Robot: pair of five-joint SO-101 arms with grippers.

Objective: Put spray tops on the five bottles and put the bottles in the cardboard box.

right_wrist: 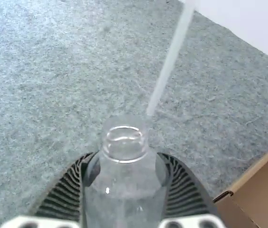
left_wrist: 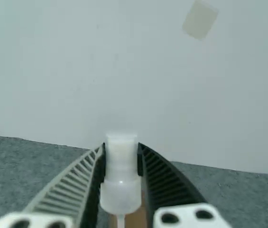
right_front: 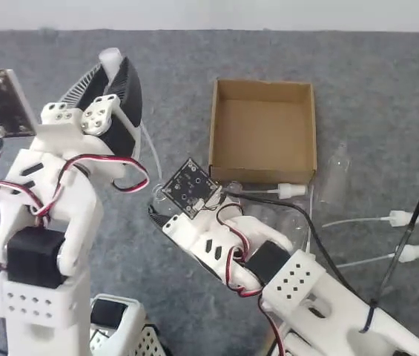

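My left gripper [right_front: 113, 65] is raised at the left, shut on a white spray top [left_wrist: 121, 175]. The top's thin dip tube [right_wrist: 169, 61] hangs down, and its end is just beside the open neck of a clear bottle [right_wrist: 124, 156]. That bottle sits in my right gripper [right_wrist: 124, 160], which is shut on it near the table's middle [right_front: 159, 199]. The open cardboard box [right_front: 262, 130] stands behind, with nothing in it. Another clear bottle [right_front: 335, 172] lies to the right of the box.
Loose spray tops lie in front of the box [right_front: 287, 191] and at the right edge [right_front: 398, 218] [right_front: 411, 253]. More clear bottles [right_front: 283, 219] lie partly under the right arm. A corner of the box [right_wrist: 262, 190] is close to the right gripper. Grey carpet covers the table.
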